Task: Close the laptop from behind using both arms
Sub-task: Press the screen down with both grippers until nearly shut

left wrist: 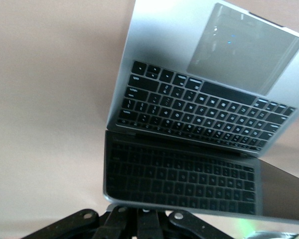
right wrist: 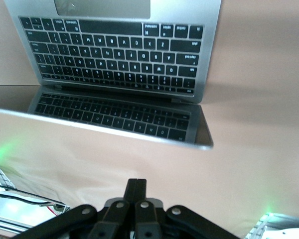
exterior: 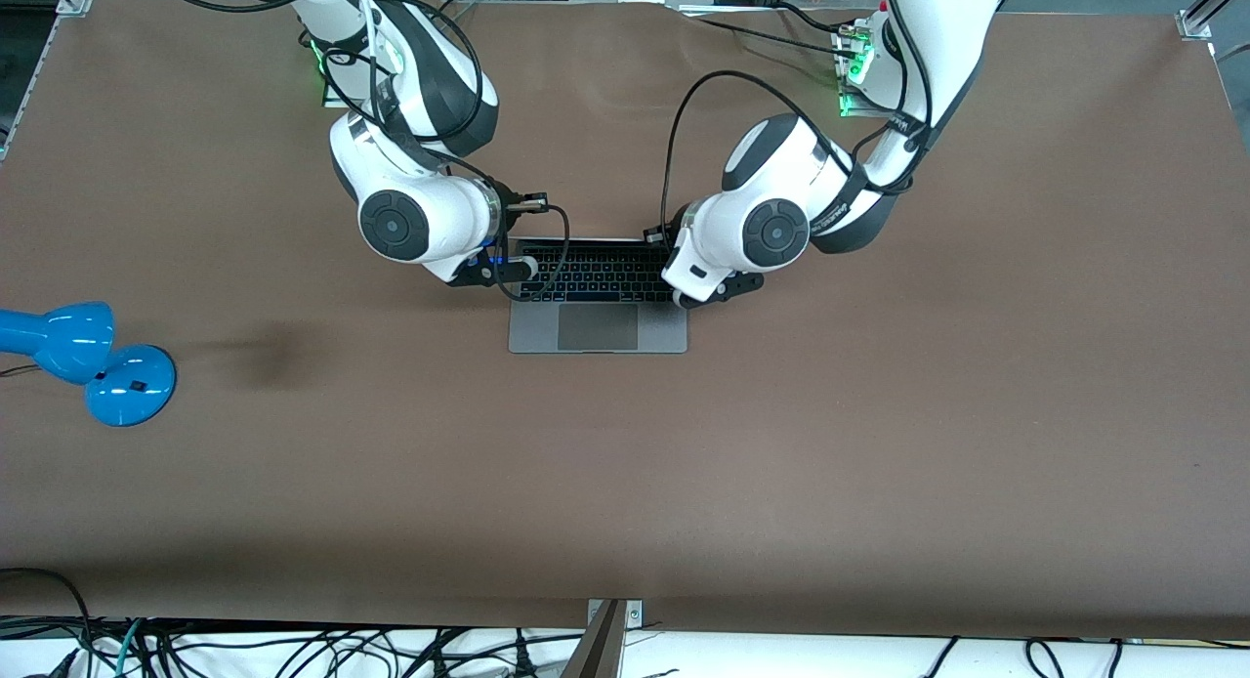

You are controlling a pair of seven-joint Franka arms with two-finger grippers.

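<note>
The space-grey laptop (exterior: pixel 598 312) lies open in the middle of the table, with black keyboard and trackpad showing. Its lid stands tilted at the edge toward the robot bases, mostly hidden under the arms in the front view. My left gripper (exterior: pixel 656 234) is shut at the lid's top edge near the corner toward the left arm's end. In the left wrist view the fingers (left wrist: pixel 150 219) meet the lid (left wrist: pixel 179 184) and their tips are hidden by it. My right gripper (exterior: pixel 532 205) is shut just off the lid's other corner. Its fingers (right wrist: pixel 136 186) show apart from the lid (right wrist: pixel 114 117).
A blue desk lamp (exterior: pixel 88 356) lies on the brown table (exterior: pixel 879 414) toward the right arm's end. Black cables loop over the laptop's keyboard. Cables and a metal bracket (exterior: pixel 610 639) sit at the table's near edge.
</note>
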